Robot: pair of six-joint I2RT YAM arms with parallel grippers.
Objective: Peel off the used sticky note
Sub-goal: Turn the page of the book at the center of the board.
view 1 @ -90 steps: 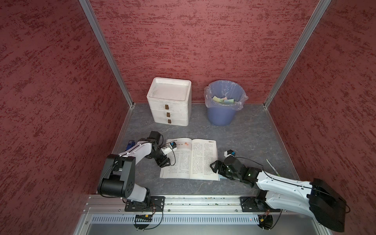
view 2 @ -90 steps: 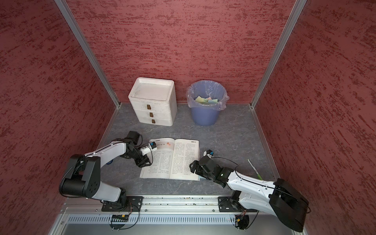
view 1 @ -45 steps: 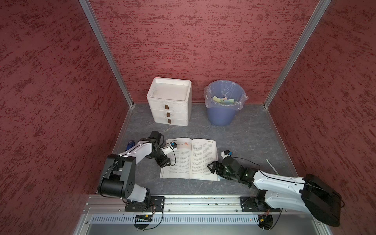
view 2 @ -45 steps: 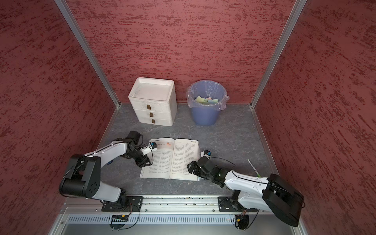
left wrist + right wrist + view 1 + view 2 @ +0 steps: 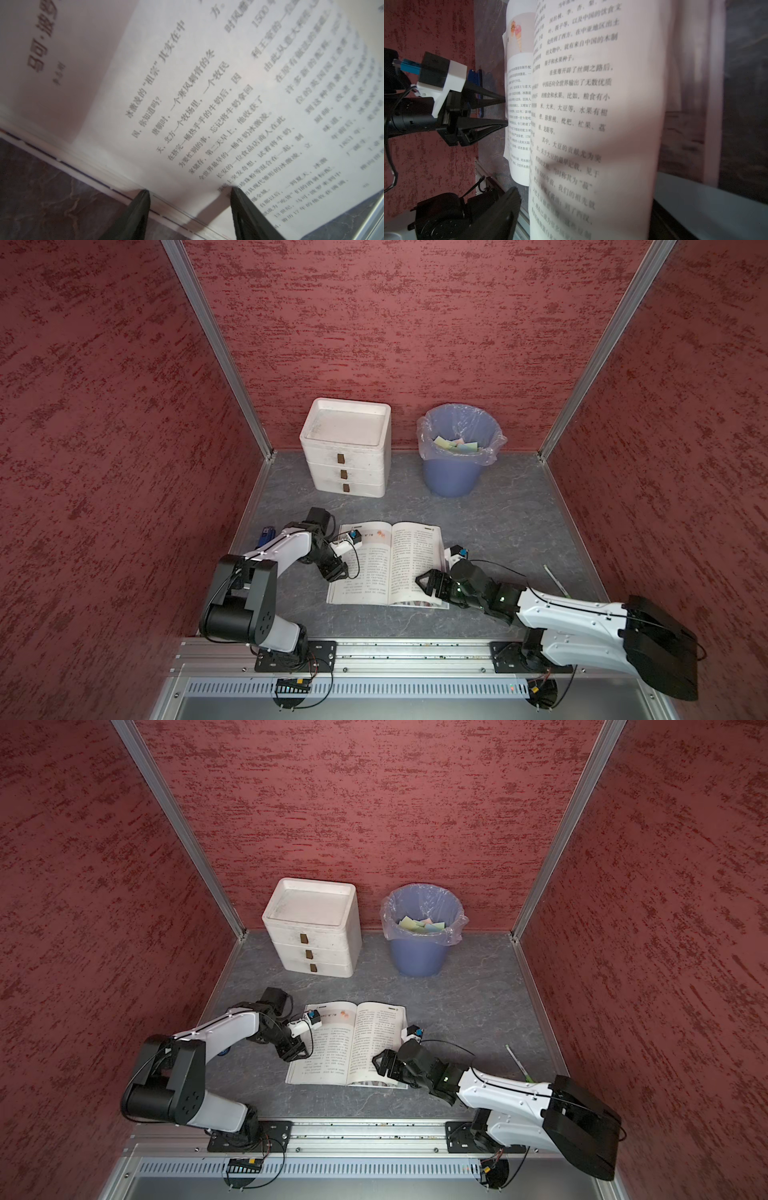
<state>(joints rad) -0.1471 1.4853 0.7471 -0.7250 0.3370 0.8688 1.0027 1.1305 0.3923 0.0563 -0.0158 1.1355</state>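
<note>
Two black parallel grippers, one open white-paged printed book [image 5: 386,560] lying flat.
Left gripper [image 5: 337,572], at book's left edge: fingers partly spread, tips resting on left page, gripping nothing.
Right gripper [image 5: 427,587], over book's lower right page: fingers wide apart, curled page standing between them, unclamped.
Used sticky note: whereabouts on book cannot be told.
Behind book, to right: blue plastic bucket [image 5: 451,479] holding pastel paper notes [image 5: 455,444].

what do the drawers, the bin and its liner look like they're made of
Drawers: probably matte white plastic; moulded rounded edges, scuffed top.
Bin: smooth blue plastic, apparently; even colour, tapered moulded shape.
Liner: thin clear plastic film; it crinkles and shines where folded over the rim.
</note>
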